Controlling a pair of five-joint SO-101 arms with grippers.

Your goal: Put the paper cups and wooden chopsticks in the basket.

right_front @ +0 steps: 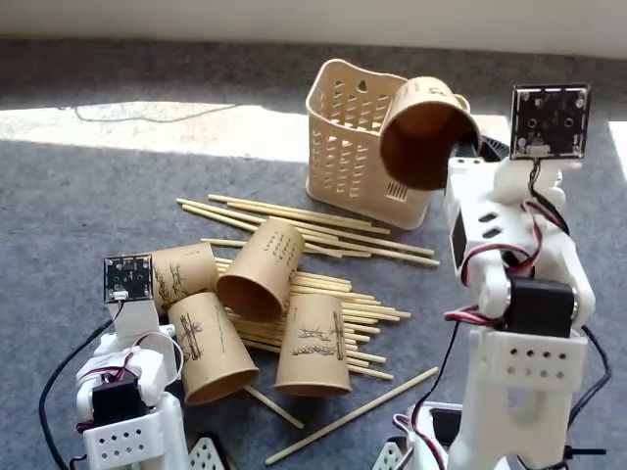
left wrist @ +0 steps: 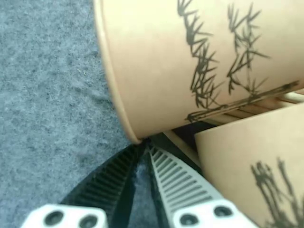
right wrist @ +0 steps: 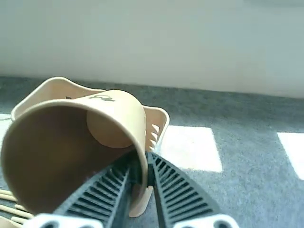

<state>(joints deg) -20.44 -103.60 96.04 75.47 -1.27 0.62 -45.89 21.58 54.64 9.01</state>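
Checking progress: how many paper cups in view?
5: held cup in the right gripper at the basket; four among the chopsticks: left cup, middle cup, front-left cup, front-right cup. Basket's inside partly hidden.

The paper cups (right_front: 257, 269) are kraft brown, printed with black bamboo sprigs. The raised cup (right_front: 428, 132) is darker brown inside. The slotted basket (right_front: 343, 147) is cream, the chopsticks (right_front: 362, 305) are pale wood, and the worktop (right_front: 78, 215) is grey.
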